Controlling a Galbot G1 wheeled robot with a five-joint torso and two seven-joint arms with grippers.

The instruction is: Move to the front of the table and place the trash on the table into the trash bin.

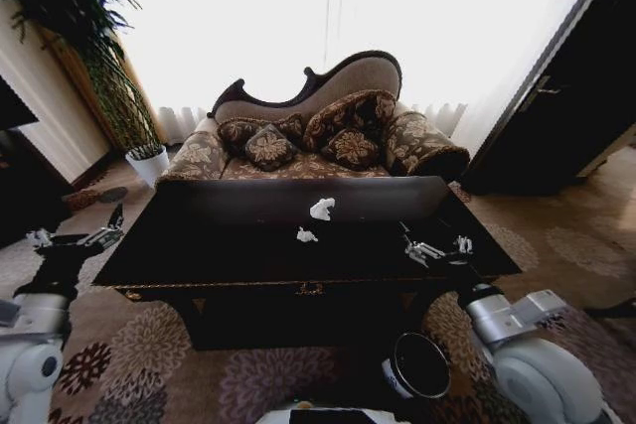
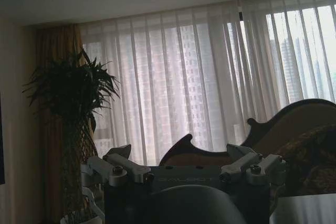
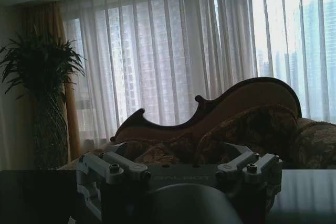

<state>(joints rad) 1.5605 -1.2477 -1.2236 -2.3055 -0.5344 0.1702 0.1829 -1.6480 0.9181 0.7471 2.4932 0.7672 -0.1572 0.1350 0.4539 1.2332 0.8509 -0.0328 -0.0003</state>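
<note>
— Standing before the table (image 1: 248, 255): what lies on it?
— Two white paper bits (image 1: 321, 210) near its middle. Behind the table sits a sofa (image 1: 328, 136); at the table's front right, on the carpet, the trash bin (image 1: 419, 366).
— And each claw?
— Right claw (image 1: 434, 248) hovers over the table's right part, fingers apart, empty. Left claw (image 1: 75, 238) hangs off the table's left end, also spread, holding nothing.

The trash bin (image 1: 420, 365) sits in plain view just left of the robot's right arm.

Glossy black table (image 1: 199, 245); white, seemingly paper, trash (image 1: 322, 209).
</note>
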